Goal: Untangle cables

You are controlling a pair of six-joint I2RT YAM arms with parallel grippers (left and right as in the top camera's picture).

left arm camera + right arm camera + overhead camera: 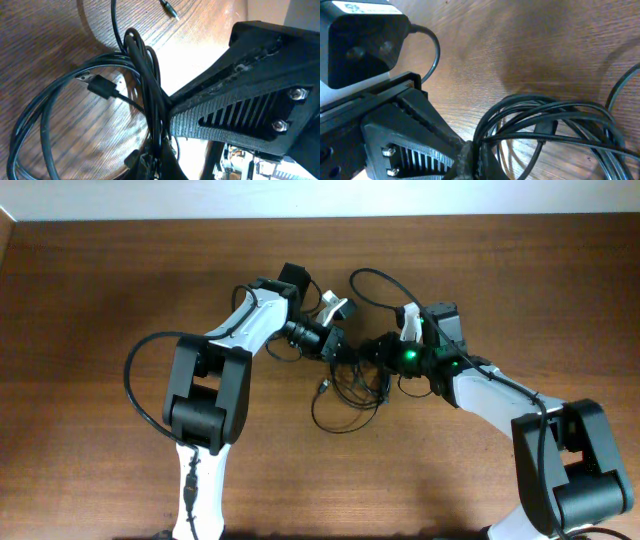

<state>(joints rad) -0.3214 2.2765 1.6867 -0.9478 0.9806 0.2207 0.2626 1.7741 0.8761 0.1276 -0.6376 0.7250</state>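
Cables (345, 392) are clenched by the left hand (333, 346) and the right hand (373, 352), side by side; their slack is spread nearward. Sideways separation is suggested.

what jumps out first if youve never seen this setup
Mid-table, the two arms meet tip to tip: the left gripper and right gripper are both shut on the cables, whose thin black loops spill onto the wooden table just below them in the overhead view. A green light glows on the right wrist. In the left wrist view, a flat plug lies among the loops.
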